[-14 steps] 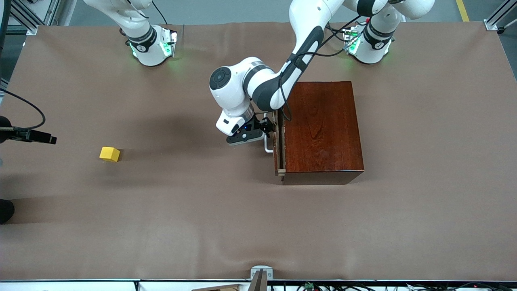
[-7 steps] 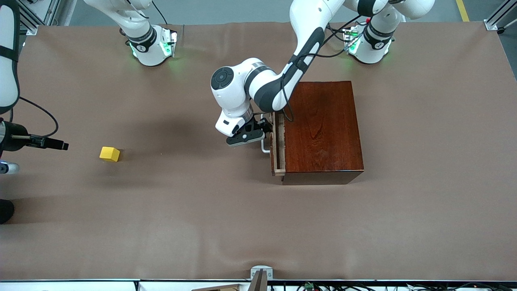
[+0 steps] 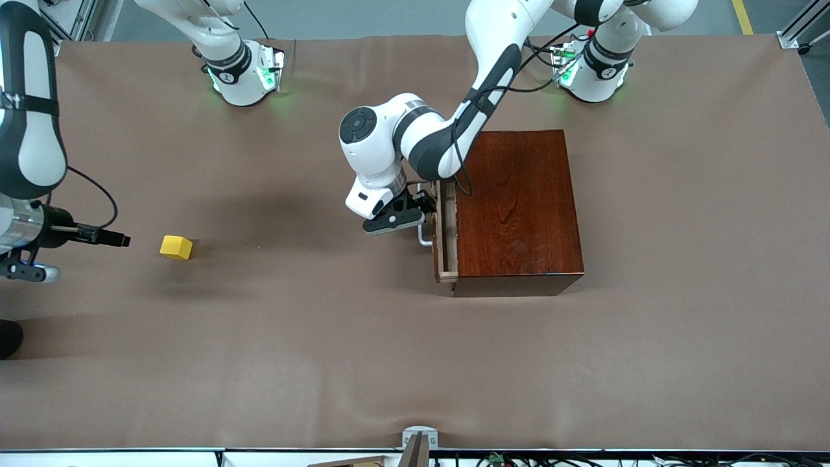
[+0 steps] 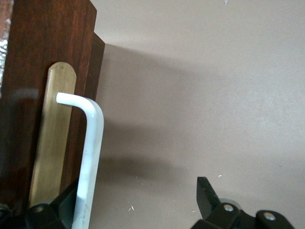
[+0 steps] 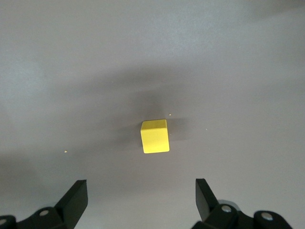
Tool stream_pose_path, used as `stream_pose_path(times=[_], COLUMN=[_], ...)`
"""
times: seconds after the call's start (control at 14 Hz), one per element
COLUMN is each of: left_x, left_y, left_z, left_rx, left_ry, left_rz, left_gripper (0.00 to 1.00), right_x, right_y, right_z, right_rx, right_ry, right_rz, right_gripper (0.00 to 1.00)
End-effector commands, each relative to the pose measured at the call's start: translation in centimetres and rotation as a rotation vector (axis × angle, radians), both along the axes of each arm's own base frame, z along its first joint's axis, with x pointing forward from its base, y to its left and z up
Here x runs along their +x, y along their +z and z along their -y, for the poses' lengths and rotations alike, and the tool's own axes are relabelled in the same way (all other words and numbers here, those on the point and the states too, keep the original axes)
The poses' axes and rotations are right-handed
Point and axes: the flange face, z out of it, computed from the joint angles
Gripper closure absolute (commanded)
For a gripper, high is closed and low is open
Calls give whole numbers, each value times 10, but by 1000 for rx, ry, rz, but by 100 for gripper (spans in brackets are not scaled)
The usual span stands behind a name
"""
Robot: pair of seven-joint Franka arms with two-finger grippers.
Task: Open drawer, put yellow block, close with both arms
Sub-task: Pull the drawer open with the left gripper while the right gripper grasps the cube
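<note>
Drawer (image 3: pixel 445 237) slightly open. Left gripper (image 4: pixel 138 205), fingers spread, straddles the white handle (image 4: pixel 90 157) without clamping; pull squarely. Right gripper (image 5: pixel 140 200), fingers wide and empty, hangs above the yellow block (image 3: pixel 176 247), which lies at the drawer's 9 o'clock on the bench (image 3: pixel 324 363).

The drawer (image 3: pixel 445 237) is seen pulled slightly out of the wooden box (image 3: pixel 515 211). The left gripper (image 3: pixel 415 217) is positioned at the white handle (image 3: pixel 425 237). The yellow block (image 3: pixel 176 247) is located on the table (image 3: pixel 324 337), toward the right arm's end, near the right gripper (image 3: pixel 26 272).
</note>
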Motion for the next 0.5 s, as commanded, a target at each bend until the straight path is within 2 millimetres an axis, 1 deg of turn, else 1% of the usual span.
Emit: stream_pose_path(times=[0.0,0.14,0.43], left_x=[-4,-3,-3], left_y=[9,13,24], left_z=[35,37,36], left_rx=[-185,-196,-195], left_ry=[-20,-22,-7], left_rz=[67,75,74], left_gripper=[0,0,0], right_x=[-8,-10,-20], right_y=[-14,-23,-52], right_z=[-2,-3,-5], right_rx=[12,8,-1], right_ry=[-24,-23,-26], right_rz=[12,17,38], right_gripper=[0,0,0])
